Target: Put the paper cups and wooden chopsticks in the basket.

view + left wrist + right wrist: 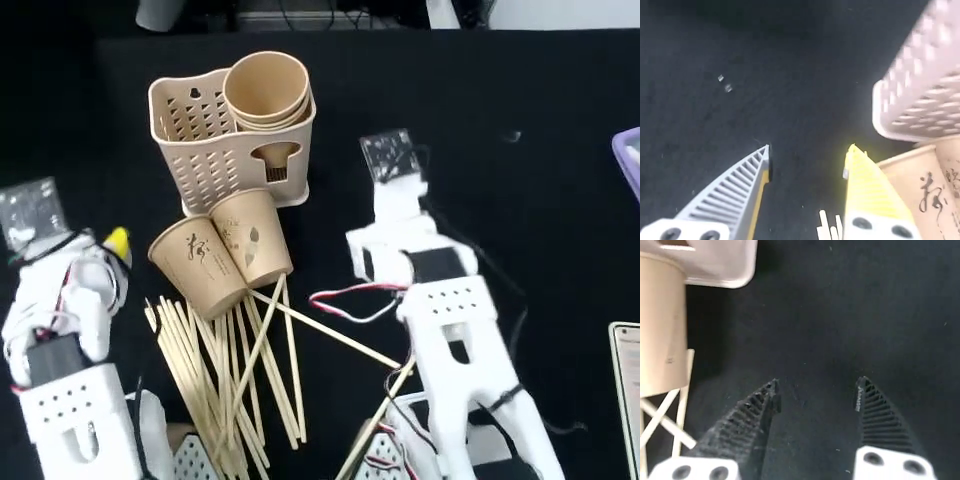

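We see a stack of paper cups (267, 90) standing upright inside the basket (205, 150), at the end nearer the right arm (440, 300). Two more paper cups lie on their sides just in front of the basket: the printed cup (197, 265) and the second cup (254, 238) touch each other, and the second one almost meets the basket's foot. Beyond these two, farther from the basket, the wooden chopsticks (225, 375) lie loose on the black surface (520, 90) in a rough fan. Several cross one another, and one long stick runs out toward the base of the right arm.

The left arm (60, 330) sits on the far side of the lying cups from the right arm, out to the side of the basket. The left jaws, one grey and one yellow, stand wide apart with nothing between them, and the yellow one is just beside the printed cup. The right jaws, both black, are also spread wide and hold nothing, above bare surface near the basket's corner and the second cup.
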{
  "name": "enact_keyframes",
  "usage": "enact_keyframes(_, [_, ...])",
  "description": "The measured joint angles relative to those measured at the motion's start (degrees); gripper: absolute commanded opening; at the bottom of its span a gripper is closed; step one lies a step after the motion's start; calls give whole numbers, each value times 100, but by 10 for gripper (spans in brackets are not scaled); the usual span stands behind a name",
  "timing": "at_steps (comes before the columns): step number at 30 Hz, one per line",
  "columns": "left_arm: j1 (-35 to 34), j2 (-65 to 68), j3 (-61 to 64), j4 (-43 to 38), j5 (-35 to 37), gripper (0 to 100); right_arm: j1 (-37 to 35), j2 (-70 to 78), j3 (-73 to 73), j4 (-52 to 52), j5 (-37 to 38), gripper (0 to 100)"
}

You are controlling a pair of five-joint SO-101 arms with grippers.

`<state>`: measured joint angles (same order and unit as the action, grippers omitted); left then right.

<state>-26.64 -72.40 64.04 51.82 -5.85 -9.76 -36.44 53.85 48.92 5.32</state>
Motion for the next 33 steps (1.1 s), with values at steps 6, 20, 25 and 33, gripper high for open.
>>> enact_keyframes(6, [237, 1855, -1407, 9, -193, 245, 18, 756, 651, -1231, -299, 240])
enact_keyframes(20, [1231, 5785, -3727, 1090, -325, 245, 18, 1424, 651, -1407, -299, 240])
enact_keyframes(25, [1354, 5793, -3833, 1899, -967, 245, 18, 1424, 651, -1407, -299, 240])
enact_keyframes(33, [1380, 4668, -3851, 3024, -1996, 245, 18, 1424, 651, -1407, -299, 240])
